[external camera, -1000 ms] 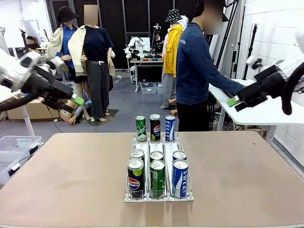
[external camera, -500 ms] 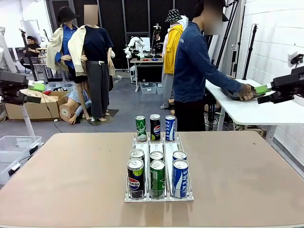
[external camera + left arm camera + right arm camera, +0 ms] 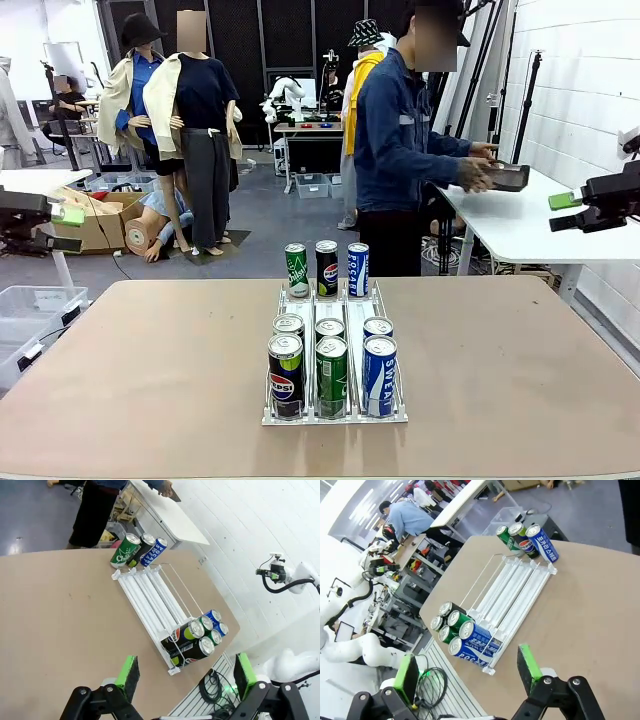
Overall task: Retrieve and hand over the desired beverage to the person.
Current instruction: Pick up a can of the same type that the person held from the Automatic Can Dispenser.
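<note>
Your left gripper (image 3: 62,228) and right gripper (image 3: 562,212) stand wide open, empty. The blue-denim-jacketed person (image 3: 400,140) stands beyond the brown table (image 3: 150,350).

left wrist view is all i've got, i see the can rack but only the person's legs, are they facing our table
observer: no, the person is turned to the white side table, hands at a dark tray
operator: where's my left gripper
observer: the left gripper hangs open beyond the left side of the brown table, away from the rack
operator: and the right one
observer: the right gripper is open too, out past the right side
</note>
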You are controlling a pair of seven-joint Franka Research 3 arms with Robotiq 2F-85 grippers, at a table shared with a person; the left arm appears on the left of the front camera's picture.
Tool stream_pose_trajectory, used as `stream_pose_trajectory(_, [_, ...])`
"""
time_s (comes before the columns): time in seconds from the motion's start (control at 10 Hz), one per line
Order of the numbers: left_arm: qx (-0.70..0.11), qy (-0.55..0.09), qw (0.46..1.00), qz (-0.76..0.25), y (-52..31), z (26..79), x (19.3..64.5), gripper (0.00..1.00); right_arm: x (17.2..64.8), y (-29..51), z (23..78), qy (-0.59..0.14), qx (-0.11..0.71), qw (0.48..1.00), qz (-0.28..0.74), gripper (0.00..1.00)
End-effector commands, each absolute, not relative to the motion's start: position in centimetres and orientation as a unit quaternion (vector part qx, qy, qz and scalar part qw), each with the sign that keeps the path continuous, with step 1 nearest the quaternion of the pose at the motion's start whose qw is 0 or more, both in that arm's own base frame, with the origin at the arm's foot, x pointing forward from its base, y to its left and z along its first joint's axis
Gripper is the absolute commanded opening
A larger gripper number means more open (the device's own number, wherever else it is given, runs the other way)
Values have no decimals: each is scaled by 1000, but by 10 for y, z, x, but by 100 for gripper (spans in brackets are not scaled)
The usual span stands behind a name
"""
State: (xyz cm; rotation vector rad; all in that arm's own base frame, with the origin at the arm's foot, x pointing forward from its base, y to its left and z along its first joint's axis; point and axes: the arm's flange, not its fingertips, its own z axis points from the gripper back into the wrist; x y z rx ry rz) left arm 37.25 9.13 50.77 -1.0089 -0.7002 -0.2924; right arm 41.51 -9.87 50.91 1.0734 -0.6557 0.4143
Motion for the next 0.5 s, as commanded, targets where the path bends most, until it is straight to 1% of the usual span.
stream_pose_trajectory(0.0, [-471, -343, 800, -142, 89, 513, 372, 100, 411, -100, 499, -317, 511, 774, 198, 100])
stream_pose_trajectory(0.2, [-471, -350, 799, -131, 88, 515, 375, 100, 409, -104, 501, -324, 518, 765, 203, 100])
stream_pose_trajectory(0.3, [-466, -330, 809, -139, 90, 509, 373, 100, 413, -102, 501, -305, 504, 785, 193, 100])
stream_pose_trajectory(0.4, [-466, -330, 809, -139, 90, 509, 373, 100, 413, -102, 501, -305, 504, 785, 193, 100])
